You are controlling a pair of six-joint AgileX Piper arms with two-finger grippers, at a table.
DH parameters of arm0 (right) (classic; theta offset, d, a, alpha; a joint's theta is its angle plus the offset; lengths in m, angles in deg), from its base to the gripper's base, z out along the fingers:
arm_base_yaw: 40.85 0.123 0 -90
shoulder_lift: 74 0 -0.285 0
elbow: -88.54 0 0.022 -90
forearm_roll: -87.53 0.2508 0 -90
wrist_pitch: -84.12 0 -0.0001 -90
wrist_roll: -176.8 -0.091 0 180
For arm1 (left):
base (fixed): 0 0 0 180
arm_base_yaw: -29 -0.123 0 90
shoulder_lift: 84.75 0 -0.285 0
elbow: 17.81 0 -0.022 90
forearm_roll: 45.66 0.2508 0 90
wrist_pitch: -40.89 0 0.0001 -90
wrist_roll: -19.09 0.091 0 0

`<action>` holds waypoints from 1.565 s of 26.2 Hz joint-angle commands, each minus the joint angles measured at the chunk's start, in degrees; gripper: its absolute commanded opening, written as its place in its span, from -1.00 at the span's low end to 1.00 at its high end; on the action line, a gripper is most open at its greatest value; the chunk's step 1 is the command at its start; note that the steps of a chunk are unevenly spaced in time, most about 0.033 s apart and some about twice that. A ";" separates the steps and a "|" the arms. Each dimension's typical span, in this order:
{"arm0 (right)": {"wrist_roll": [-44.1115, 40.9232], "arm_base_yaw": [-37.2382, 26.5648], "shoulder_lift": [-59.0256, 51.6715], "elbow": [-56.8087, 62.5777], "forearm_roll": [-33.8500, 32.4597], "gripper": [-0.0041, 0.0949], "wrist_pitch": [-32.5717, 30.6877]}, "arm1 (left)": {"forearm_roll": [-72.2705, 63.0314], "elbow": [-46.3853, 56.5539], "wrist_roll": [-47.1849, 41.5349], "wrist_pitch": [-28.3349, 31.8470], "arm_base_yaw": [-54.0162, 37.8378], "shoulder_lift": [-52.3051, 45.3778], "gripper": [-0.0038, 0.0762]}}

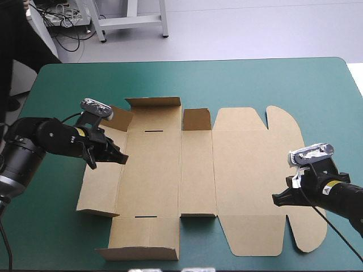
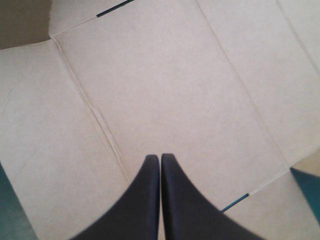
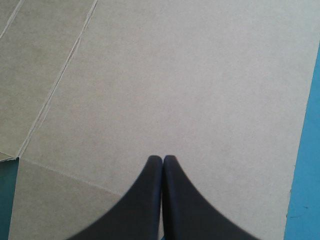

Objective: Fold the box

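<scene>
The brown box (image 1: 244, 170) lies unfolded across the middle of the table, its rounded lid panel toward the right. The left wall panel (image 1: 102, 187) tilts up slightly. The far flap (image 1: 153, 103) and a small tab (image 1: 196, 119) beside it stand raised. My left gripper (image 1: 118, 158) is shut, its tips over the crease between the left wall and the base panel (image 2: 175, 90). My right gripper (image 1: 278, 198) is also shut, low over the lid panel (image 3: 190, 90) near its right side. Neither holds any board between its fingers.
Bare teal-green cover (image 1: 62, 238) surrounds the box, with wide strips at the far side (image 1: 238, 79) and the front left. The lid's edge lies close beside the right gripper, with cover (image 3: 307, 150) past it. A near flap (image 1: 142, 249) reaches almost to the table's front edge.
</scene>
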 commanded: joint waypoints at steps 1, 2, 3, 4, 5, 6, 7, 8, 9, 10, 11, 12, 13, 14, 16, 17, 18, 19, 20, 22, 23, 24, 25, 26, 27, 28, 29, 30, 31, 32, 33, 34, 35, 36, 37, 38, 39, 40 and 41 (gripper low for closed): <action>0.37 -0.33 -0.39 -1.34 0.32 -0.95 2.38 | -16.82 -1.96 11.29 -1.81 -10.85 -0.68 -0.91; 0.37 -0.33 -0.39 -1.34 0.32 -0.95 2.38 | -20.64 -1.96 13.70 -3.76 -14.27 -0.68 -0.92; 0.37 -0.33 -0.39 -1.34 0.32 -0.95 2.38 | -23.47 -1.96 15.17 -5.54 -16.86 -0.57 -0.92; 0.37 -0.33 -0.39 -1.34 0.32 -0.95 2.38 | -25.66 -1.96 16.59 -7.22 -19.93 -0.57 -0.92; 0.37 -0.33 -0.39 -1.34 0.32 -0.95 2.49 | -27.24 -1.96 17.65 -8.74 -22.80 -0.45 -0.92; 0.52 -0.33 -0.39 -1.34 0.32 -0.95 2.61 | -28.39 -1.96 18.50 -10.01 -24.97 -0.47 -0.92; 0.79 -0.33 -0.39 -1.34 0.32 -0.95 2.62 | -29.07 -1.85 18.81 -10.04 -27.46 -0.47 -0.92; 1.03 -0.33 -0.39 -1.34 0.32 -0.95 2.77 | -29.06 -1.85 18.81 -10.05 -29.61 -0.47 -0.92; 1.16 -0.33 -0.39 -1.34 0.32 -0.95 2.77 | -29.08 -1.85 18.81 -10.05 -31.58 -0.47 -0.92; 1.16 -0.33 -0.39 -1.34 0.32 -0.95 2.77 | -28.90 -1.85 18.81 -10.05 -33.38 -0.47 -0.92; 1.16 -0.33 -0.39 -1.34 0.32 -0.95 2.77 | -28.79 -1.85 18.39 -10.05 -35.17 -0.33 -0.92; 1.16 -0.33 -0.39 -1.34 0.32 -0.95 2.77 | -28.52 -1.85 17.90 -10.05 -36.90 -0.33 -0.93; 1.16 -0.33 -0.39 -1.34 0.32 -0.95 2.86 | -28.09 -1.85 17.50 -10.05 -38.22 -0.33 -0.92; 1.16 -0.33 -0.39 -1.34 0.32 -0.95 2.86 | -27.69 -1.85 17.00 -10.05 -39.85 -0.33 -0.92; 1.16 -0.33 -0.39 -1.34 0.32 -0.95 3.00 | -27.18 -1.85 16.88 -10.05 -42.68 -0.33 -0.88; 1.16 -0.33 -0.39 -1.34 0.32 -0.95 3.04 | -26.77 -1.85 16.88 -10.05 -44.09 -0.33 -0.81; 1.16 -0.33 -0.39 -1.34 0.32 -0.95 3.04 | -25.94 -1.85 16.88 -10.05 -45.36 -0.33 -0.72; 1.16 -0.33 -0.39 -1.34 0.32 -0.95 3.04 | -25.03 -1.85 16.28 -10.05 -46.36 -0.33 -0.61; 1.16 -0.33 -0.39 -1.34 0.32 -0.95 3.04 | -24.09 -1.85 15.26 -10.05 -47.06 -0.33 -0.47; 1.16 -0.33 -0.39 -1.34 0.32 -0.95 3.13 | -22.41 -1.74 13.89 -10.05 -47.35 -0.33 -0.17; 1.16 -0.33 -0.39 -1.34 0.32 -0.95 3.27 | -22.40 -0.89 13.89 -10.05 -47.24 -0.33 0.19; 1.16 -0.33 -0.39 -1.34 0.32 -0.95 3.27 | -22.40 -0.32 13.89 -10.05 -47.24 -0.33 0.31; 1.16 -0.33 -0.39 -1.34 0.32 -0.95 3.27 | -22.40 0.59 13.89 -10.05 -47.24 -0.33 0.43; 1.16 -0.33 -0.39 -1.34 0.32 -0.95 3.27 | -22.40 1.61 13.89 -10.05 -47.24 -0.33 0.51; 1.16 -0.33 -0.39 -1.34 0.32 -0.95 3.27 | -22.40 2.71 13.89 -10.05 -47.24 -0.33 0.54; 1.16 -0.33 -0.39 -1.34 0.32 -0.95 3.27 | -22.40 3.93 14.05 -10.05 -47.24 -0.33 0.55; 1.16 -0.33 -0.39 -1.34 0.32 -0.95 3.37 | -22.54 5.22 14.43 -10.05 -47.24 -0.33 0.55; 1.16 -0.33 -0.39 -1.34 0.32 -0.95 3.43 | -22.68 6.29 15.05 -10.05 -47.24 -0.33 0.55; 1.16 -0.33 -0.39 -1.34 0.32 -0.95 3.43 | -22.95 7.68 15.87 -10.05 -47.24 -0.33 0.55; 1.16 -0.33 -0.39 -1.34 0.32 -0.95 3.43 | -23.38 9.09 16.70 -9.92 -47.24 -0.33 0.55; 1.16 -0.33 -0.39 -1.34 0.32 -0.95 3.43 | -23.98 11.98 17.25 -9.25 -47.24 -0.33 0.55; 1.16 -0.33 -0.39 -1.34 0.32 -0.95 3.43 | -24.26 13.10 17.34 -8.75 -47.24 -0.33 0.55; 1.16 -0.33 -0.39 -1.34 0.32 -0.95 3.43 | -25.14 15.82 18.58 -7.99 -47.24 -0.33 0.55; 1.16 -0.33 -0.39 -1.34 0.32 -0.95 3.43 | -25.67 17.11 19.14 -7.44 -47.24 -0.33 0.55; 1.16 -0.33 -0.39 -1.34 0.32 -0.95 3.43 | -26.37 19.28 20.41 -6.02 -47.24 -0.33 0.55; 1.16 -0.33 -0.39 -1.34 0.32 -0.95 3.43 | -26.64 20.42 20.95 -5.00 -47.24 -0.33 0.55; 1.16 -0.33 -0.39 -1.34 0.32 -0.95 3.43 | -26.75 22.21 21.83 -4.13 -47.24 0.23 0.55; 1.16 -0.33 -0.39 -1.34 0.32 -0.95 3.43 | -26.75 22.65 21.83 -4.13 -47.12 0.68 0.55; 1.16 -0.33 -0.39 -1.34 0.32 -0.95 3.43 | -26.86 23.45 21.83 -3.88 -46.08 2.20 0.55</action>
